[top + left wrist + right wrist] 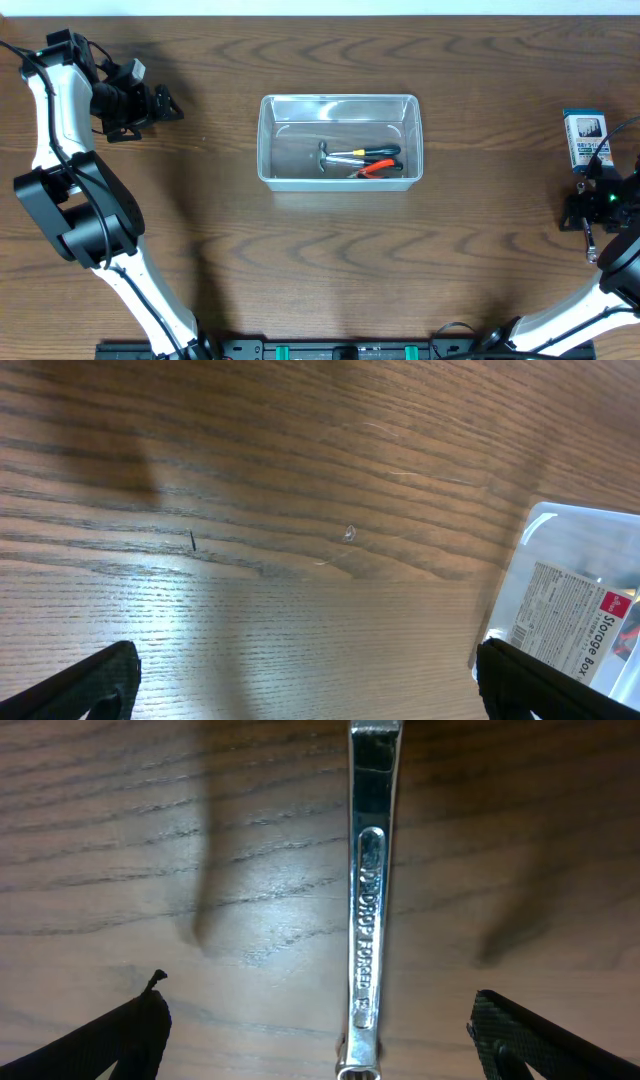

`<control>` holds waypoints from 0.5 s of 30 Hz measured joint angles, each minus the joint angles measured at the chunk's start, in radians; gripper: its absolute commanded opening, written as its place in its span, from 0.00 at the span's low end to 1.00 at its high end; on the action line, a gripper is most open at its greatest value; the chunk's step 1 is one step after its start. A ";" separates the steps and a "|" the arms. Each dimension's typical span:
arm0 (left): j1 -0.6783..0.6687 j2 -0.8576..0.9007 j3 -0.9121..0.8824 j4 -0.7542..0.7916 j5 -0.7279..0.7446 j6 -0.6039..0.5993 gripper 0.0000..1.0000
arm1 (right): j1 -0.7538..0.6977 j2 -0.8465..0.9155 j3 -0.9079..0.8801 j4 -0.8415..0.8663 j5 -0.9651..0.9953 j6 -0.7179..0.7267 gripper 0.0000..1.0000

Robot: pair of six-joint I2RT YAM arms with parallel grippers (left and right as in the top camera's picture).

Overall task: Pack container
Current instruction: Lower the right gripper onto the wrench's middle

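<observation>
Left gripper [168, 104] far left, jaws spread wide, empty, over bare table. Container [340, 98] mid-table, a few tools [362, 160] inside. Right gripper [318, 1035] far right by box [586, 138], jaws wide, holding nothing, lined up over wrench [367, 900]. Step looks like the wrench pick. Next: descend, clamp shaft, carry left to container.

Your overhead view looks straight down on the table [200, 250] from far enough to take in both arms, their bases at the bottom edge and the container [266, 140] in the middle; your left wrist view sits low and close, facing aslant across the wood toward the container's labelled wall at its right edge, the part these two views share; your right wrist view looks nearly straight down, very near, on a wrench [368, 900], its own fingertips [130, 1032] in the lower corners.
</observation>
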 measured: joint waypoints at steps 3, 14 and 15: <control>0.000 0.000 0.000 0.000 0.000 0.000 0.98 | 0.000 0.005 0.000 0.010 0.005 0.000 0.98; 0.000 0.000 0.000 0.000 0.000 0.000 0.98 | 0.000 0.017 0.000 0.038 0.034 -0.001 0.97; 0.000 0.000 0.000 0.000 0.000 0.000 0.98 | 0.000 0.018 0.000 0.038 0.038 -0.001 0.97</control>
